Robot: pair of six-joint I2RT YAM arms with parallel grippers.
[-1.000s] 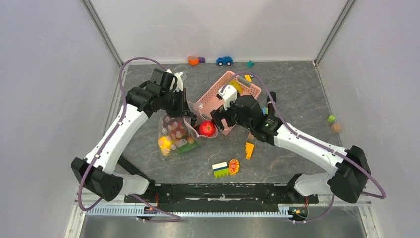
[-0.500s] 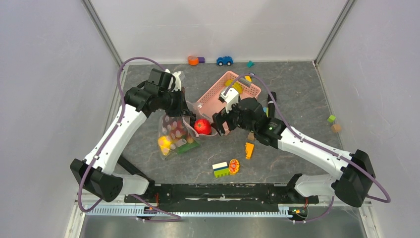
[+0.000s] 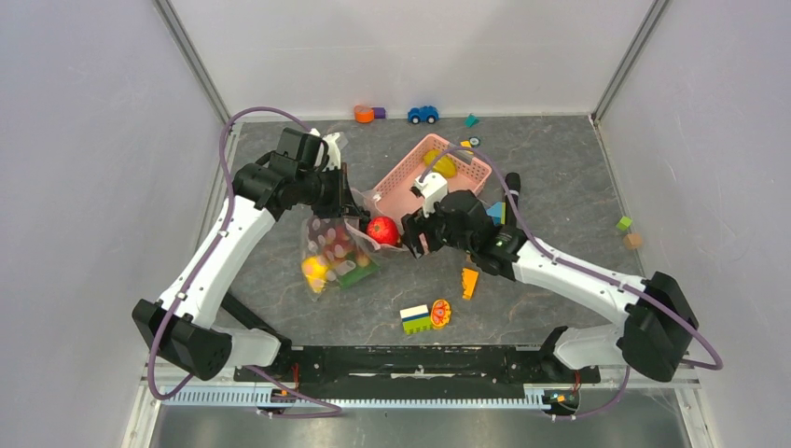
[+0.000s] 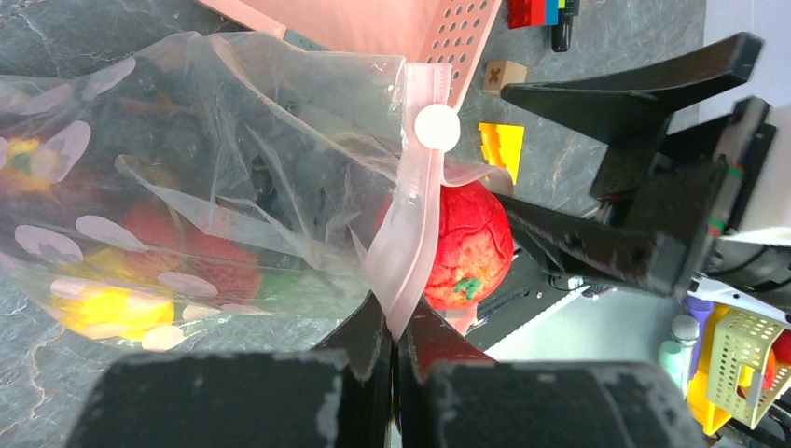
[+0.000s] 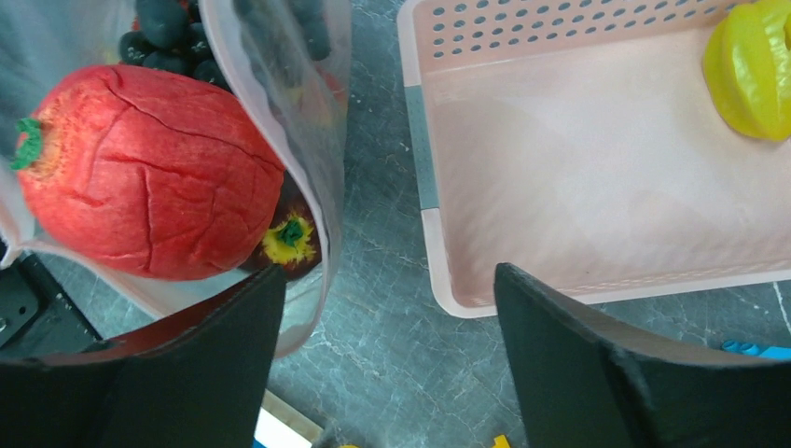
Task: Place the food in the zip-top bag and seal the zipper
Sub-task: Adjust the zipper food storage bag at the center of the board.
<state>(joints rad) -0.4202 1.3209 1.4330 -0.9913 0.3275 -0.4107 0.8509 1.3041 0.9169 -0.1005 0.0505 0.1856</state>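
Our left jaws are closed tight on the zipper (image 4: 408, 245), with the pale pink strip pinched between their black fingertips (image 4: 368, 341) at the bottom of the left wrist view. From the pinch the strip rises to a round white knob (image 4: 437, 126). The zip-top bag (image 4: 187, 177) spreads away from it, clear plastic printed with pale ovals, its mouth gaping open. Through the wall we make out a yellow fruit (image 4: 107, 308) and some red pieces, too blurred to name.

Our right jaws stand wide apart with nothing between them. In the right wrist view the gap spans bare grey counter (image 5: 382, 280) and the near corner of the pink lattice basket (image 5: 560, 187). The red ball-like fruit (image 5: 149, 177) sits in the bag's mouth, just beside the finger (image 5: 187, 373) on the bag side; we cannot tell whether the two touch. Beyond the ball, dark berries (image 5: 168, 37) lie inside the bag. A small dark red fruit with a yellow-green tuft (image 5: 291, 235) shows through the clear wall next to the ball.

The basket holds a yellow fruit (image 5: 751, 65) at its far side. From above, the bag lies in front of the left arm, its mouth turned toward the right arm and the basket just behind that mouth. Nearer the arm bases lie an orange wedge (image 3: 469, 282), a stack of blocks (image 3: 415, 318) and a round orange slice (image 3: 440, 313). A blue toy car (image 3: 423, 114) rests by the far wall, and a green block (image 3: 624, 223) lies well off to the right.
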